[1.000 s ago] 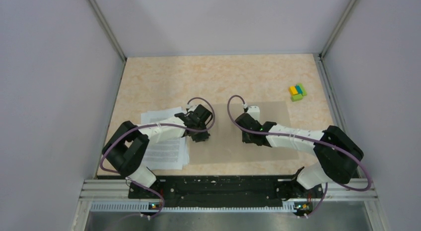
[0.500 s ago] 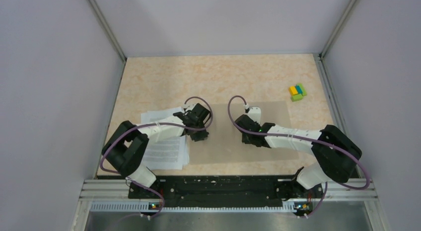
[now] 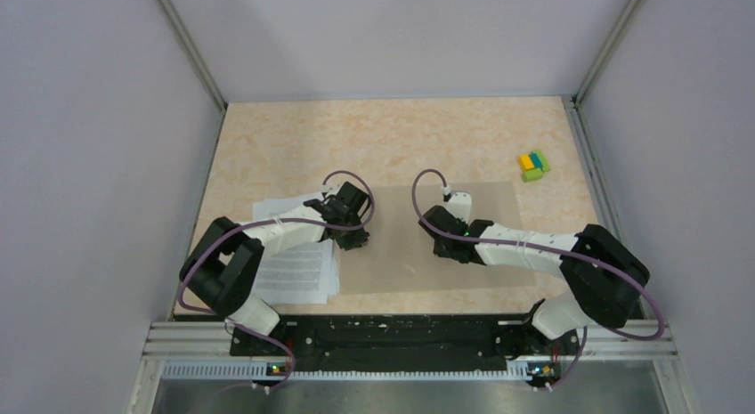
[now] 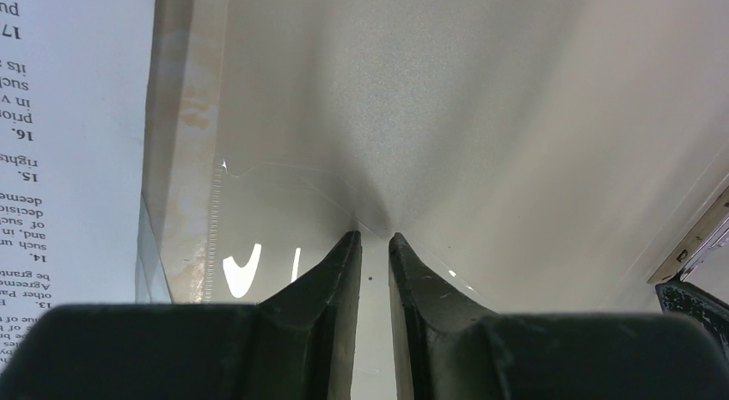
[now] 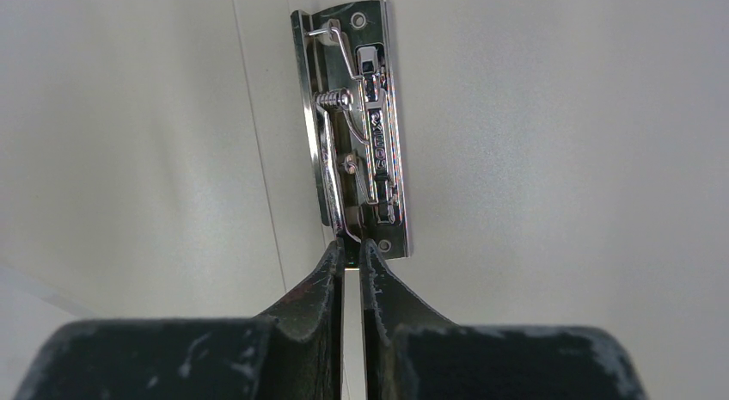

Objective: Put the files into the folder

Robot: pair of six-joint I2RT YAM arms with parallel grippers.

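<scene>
The tan folder [image 3: 401, 271] lies open on the table. Beside its left edge are the files [image 3: 298, 271], white printed sheets, which in the left wrist view show at the left border [image 4: 69, 116]. My left gripper [image 3: 354, 242] is at the folder's left edge. It [image 4: 375, 236] is slightly open at a thin glossy flap of the folder [image 4: 481, 116], which puckers at the fingertips. My right gripper [image 3: 442, 251] is over the folder's middle. Its tips [image 5: 352, 243] are shut on the lower end of the metal clip's [image 5: 365, 116] lever.
A small yellow, blue and green block cluster [image 3: 533, 165] sits at the back right of the table. Grey walls close in the table on the left, the right and the far side. Both arms reach in from the near edge.
My left gripper has shifted slightly back and to the left along the folder's edge. The right arm has barely moved.
</scene>
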